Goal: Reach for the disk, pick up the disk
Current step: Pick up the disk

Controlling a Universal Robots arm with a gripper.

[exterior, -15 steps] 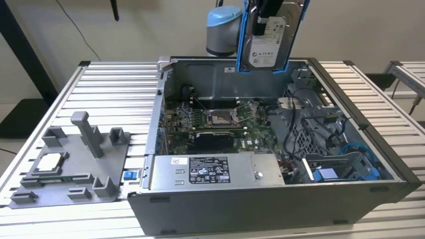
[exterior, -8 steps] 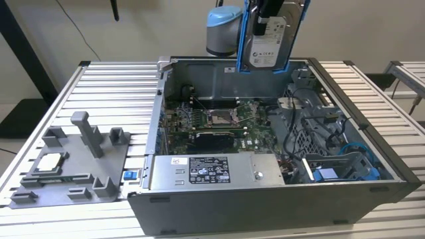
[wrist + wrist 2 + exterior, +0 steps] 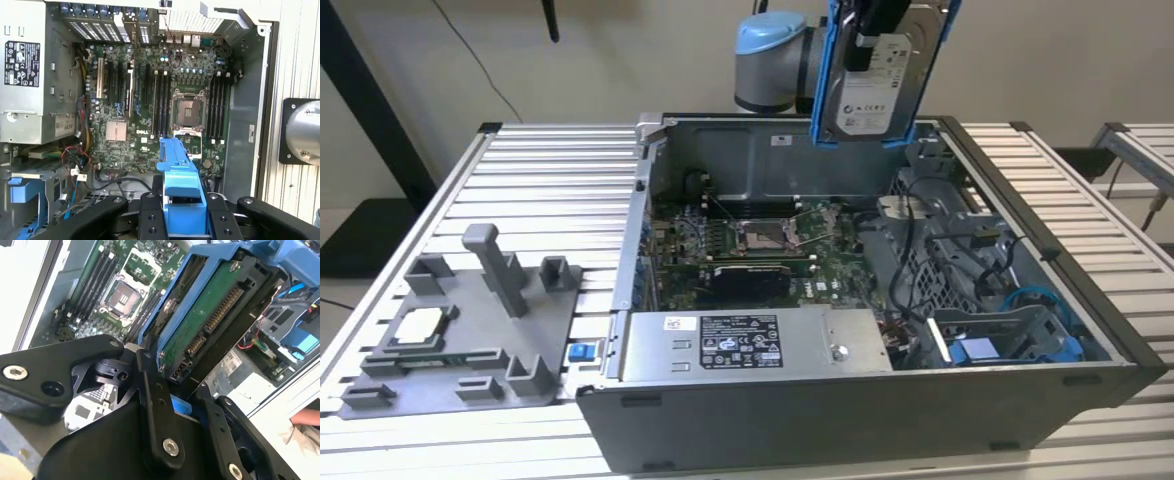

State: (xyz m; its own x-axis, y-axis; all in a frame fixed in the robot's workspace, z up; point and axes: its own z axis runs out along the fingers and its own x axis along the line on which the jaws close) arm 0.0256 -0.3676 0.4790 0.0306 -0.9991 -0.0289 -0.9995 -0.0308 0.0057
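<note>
The gripper [image 3: 182, 200] was clamped on the disk [image 3: 874, 85], which stood upright between its fingers [image 3: 156, 407], held clear above the open computer case [image 3: 854, 420], the motherboard [image 3: 145, 135] directly beneath them

Soft, even room light fills the exterior view and seems to fall from above. The pale slats of the table [image 3: 534, 160] are bright, the white label of the disk [image 3: 874, 85] stands out clearly, and the inside of the computer case [image 3: 761, 400] lies in mild shadow, darkest close under its walls. In the second wrist view the areas outside the case burn out to plain white. There the black links of the gripper [image 3: 181, 407] sink into near-featureless dark and look soft, being close to the lens. In the first wrist view the slats are also washed out, a round metal part [image 3: 306, 131] carries glare, the motherboard [image 3: 165, 100] is evenly lit, and the case walls bow slightly toward the edges.
</note>
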